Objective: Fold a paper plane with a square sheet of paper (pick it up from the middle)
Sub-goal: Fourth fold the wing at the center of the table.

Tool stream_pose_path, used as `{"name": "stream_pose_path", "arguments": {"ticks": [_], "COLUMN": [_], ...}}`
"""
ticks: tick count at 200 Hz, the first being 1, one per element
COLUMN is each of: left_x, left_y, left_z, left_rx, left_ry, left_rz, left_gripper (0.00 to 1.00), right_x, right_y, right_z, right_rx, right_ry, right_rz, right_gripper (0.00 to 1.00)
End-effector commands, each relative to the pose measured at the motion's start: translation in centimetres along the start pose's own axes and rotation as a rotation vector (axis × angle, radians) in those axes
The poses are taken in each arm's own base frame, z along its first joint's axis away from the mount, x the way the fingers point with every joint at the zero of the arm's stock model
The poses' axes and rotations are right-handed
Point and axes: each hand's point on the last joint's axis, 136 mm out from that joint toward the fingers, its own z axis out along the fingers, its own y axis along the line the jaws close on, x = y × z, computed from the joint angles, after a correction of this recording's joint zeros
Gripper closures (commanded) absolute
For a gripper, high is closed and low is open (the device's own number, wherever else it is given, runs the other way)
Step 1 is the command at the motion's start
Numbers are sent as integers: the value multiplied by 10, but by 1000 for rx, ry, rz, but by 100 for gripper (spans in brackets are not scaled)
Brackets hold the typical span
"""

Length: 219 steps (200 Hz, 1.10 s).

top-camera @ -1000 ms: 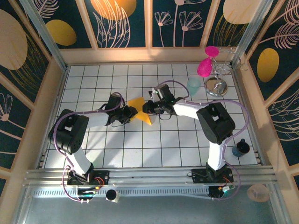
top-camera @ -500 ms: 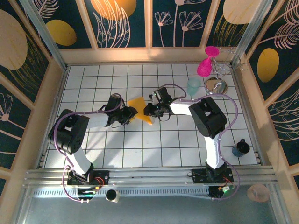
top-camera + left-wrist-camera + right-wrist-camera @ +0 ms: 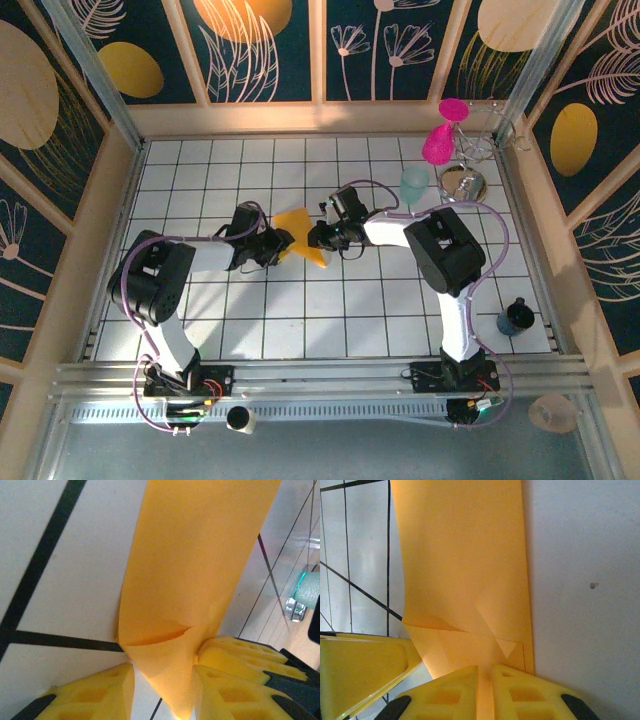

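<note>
The sheet of paper (image 3: 297,225), orange-yellow and partly folded, sits mid-table between both grippers. In the left wrist view its pointed, creased end (image 3: 190,565) reaches down between my left gripper's (image 3: 164,671) yellow fingers. It touches the right finger (image 3: 225,690), while bare tile shows beside the left finger (image 3: 100,695), so these jaws stand open. My right gripper (image 3: 484,672) is slightly open over the opposite edge of the sheet (image 3: 465,570), a thin strip showing between its pads. From above, the left gripper (image 3: 274,244) and right gripper (image 3: 318,237) flank the paper.
A pale teal cup (image 3: 414,184), a round metal stand (image 3: 462,184) and pink pieces (image 3: 437,145) stand at the back right. A dark blue cup (image 3: 516,317) sits near the front right edge. Wooden walls ring the white tiled table (image 3: 300,320).
The right arm's elbow has swung left and its gripper has moved down. The paper and the left gripper have barely shifted.
</note>
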Motion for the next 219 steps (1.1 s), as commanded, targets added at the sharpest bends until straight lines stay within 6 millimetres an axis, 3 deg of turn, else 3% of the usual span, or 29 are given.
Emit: {"name": "stream_pose_path", "arguments": {"ticks": [1, 50, 138, 184, 219], "left_x": [-2, -2, -15, -18, -19], "left_y": [-16, -35, -27, -11, -10], "left_z": [4, 0, 3, 8, 9], "left_rx": [63, 133, 112, 22, 9], "left_ry": [2, 7, 5, 12, 15], "left_rz": [-30, -13, 6, 21, 30], "left_gripper": [70, 73, 73, 73, 81], "right_x": [7, 9, 8, 3, -5], "right_y": [-15, -17, -20, -16, -9], "right_z": [2, 1, -2, -5, -11], "right_rx": [38, 42, 44, 33, 23], "right_ry": [16, 15, 3, -13, -40], "right_rz": [39, 38, 40, 30, 0], "right_gripper": [85, 85, 85, 85, 83]}}
